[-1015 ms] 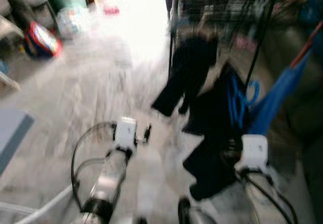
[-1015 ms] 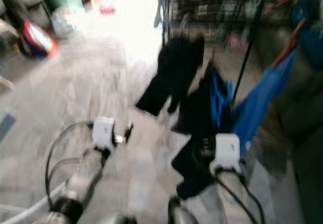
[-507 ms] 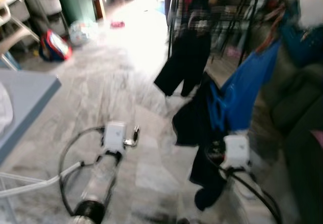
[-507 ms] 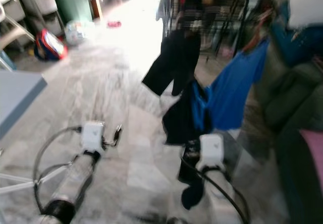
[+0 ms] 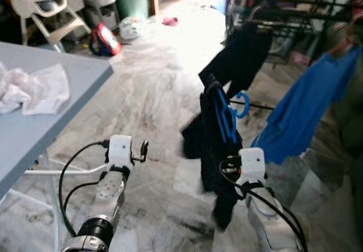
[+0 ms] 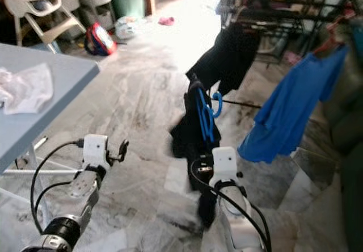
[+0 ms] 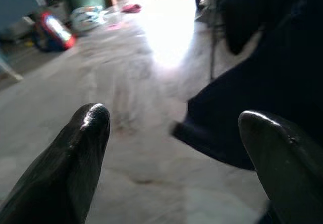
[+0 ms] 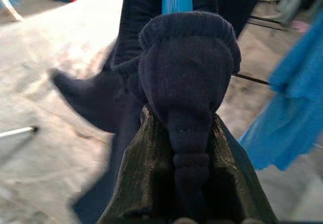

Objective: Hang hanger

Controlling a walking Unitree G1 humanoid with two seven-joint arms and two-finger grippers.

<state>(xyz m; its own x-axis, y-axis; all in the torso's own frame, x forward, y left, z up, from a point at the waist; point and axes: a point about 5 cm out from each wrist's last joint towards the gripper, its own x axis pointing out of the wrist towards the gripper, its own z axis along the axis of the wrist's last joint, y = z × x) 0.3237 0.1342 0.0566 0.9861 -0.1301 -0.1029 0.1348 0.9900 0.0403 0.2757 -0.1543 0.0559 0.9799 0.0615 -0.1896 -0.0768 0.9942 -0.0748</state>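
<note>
Hanger (image 5: 227, 118) blue, mostly under dark garment (image 5: 212, 150) | right pincer (image 8: 184, 133) seemingly clamping garment | left pincer (image 7: 171, 138) spread, empty

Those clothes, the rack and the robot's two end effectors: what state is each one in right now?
Left end effector: open, empty.
Right end effector: shut on dark garment.
Dark garment: held up on blue hanger.
Blue shirt: hanging.
Drying rack: standing.
White cloth: crumpled on table.
</note>
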